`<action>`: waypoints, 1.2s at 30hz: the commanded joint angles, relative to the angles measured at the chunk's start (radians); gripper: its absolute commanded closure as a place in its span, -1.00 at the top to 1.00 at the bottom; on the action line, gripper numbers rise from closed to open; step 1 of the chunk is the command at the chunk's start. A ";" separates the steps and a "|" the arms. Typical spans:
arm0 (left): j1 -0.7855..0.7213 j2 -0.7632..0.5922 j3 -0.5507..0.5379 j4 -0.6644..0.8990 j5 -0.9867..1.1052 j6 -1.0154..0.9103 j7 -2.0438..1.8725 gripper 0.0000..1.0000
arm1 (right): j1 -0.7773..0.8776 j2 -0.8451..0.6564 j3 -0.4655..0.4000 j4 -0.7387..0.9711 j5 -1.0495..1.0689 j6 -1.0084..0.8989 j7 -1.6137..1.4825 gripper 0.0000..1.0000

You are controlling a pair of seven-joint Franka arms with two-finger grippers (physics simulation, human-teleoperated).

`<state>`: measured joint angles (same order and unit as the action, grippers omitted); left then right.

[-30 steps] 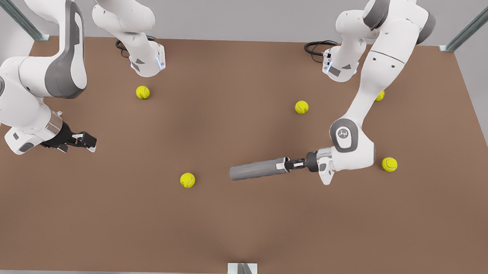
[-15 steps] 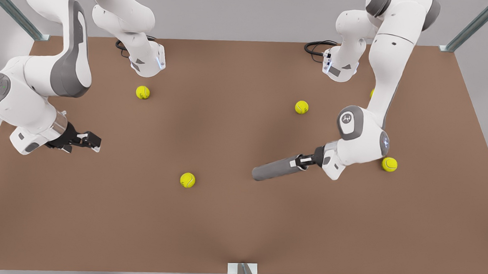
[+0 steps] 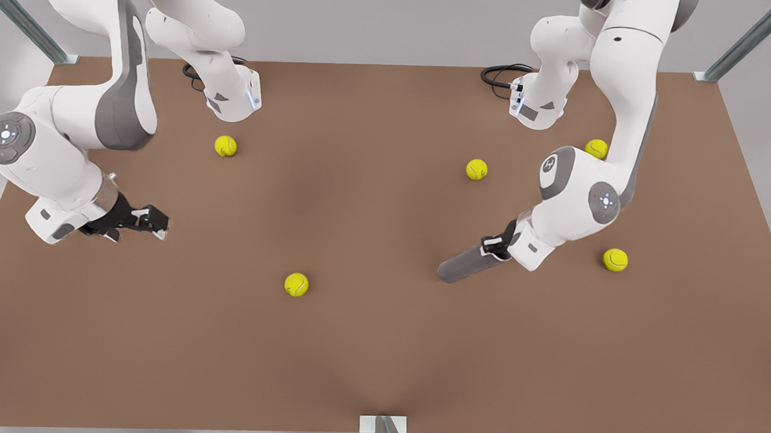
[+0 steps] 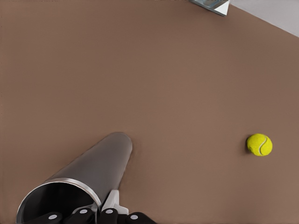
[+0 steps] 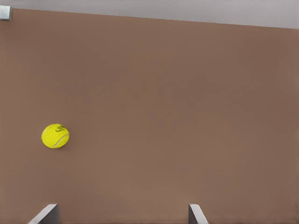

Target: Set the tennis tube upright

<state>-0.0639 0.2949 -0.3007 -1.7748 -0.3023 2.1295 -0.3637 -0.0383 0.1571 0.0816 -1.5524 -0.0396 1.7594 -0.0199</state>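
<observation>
Left hand apparently pinching tennis tube rim.

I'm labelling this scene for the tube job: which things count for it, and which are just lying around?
Part of the job:
- tennis tube, tilted, rim end gripped
- left gripper, shut on the tube's rim

Lying about:
- five tennis balls
- right gripper, waiting open above the table

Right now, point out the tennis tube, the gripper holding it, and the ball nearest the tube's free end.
tennis tube (image 3: 463, 265): front view, mid-body.
left gripper (image 3: 493, 244): front view, fingertips at the tube's rim.
tennis ball (image 3: 296, 284): front view, centre.
</observation>
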 commanded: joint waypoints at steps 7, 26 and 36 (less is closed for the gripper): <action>-0.001 -0.013 0.000 0.021 0.169 -0.072 -0.041 -0.57 | -0.035 -0.005 0.001 -0.026 -0.006 -0.002 0.001 1.00; -0.001 0.009 0.003 0.021 0.304 -0.126 -0.078 -0.57 | -0.041 0.007 0.001 -0.028 0.001 -0.005 -0.006 1.00; 0.001 0.018 0.002 0.043 0.331 -0.155 -0.070 -0.22 | -0.049 0.010 0.001 -0.028 0.001 -0.008 -0.006 1.00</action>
<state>-0.0628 0.3130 -0.2991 -1.7319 0.0427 1.9743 -0.4327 -0.0872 0.1673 0.0828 -1.5800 -0.0374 1.7509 -0.0261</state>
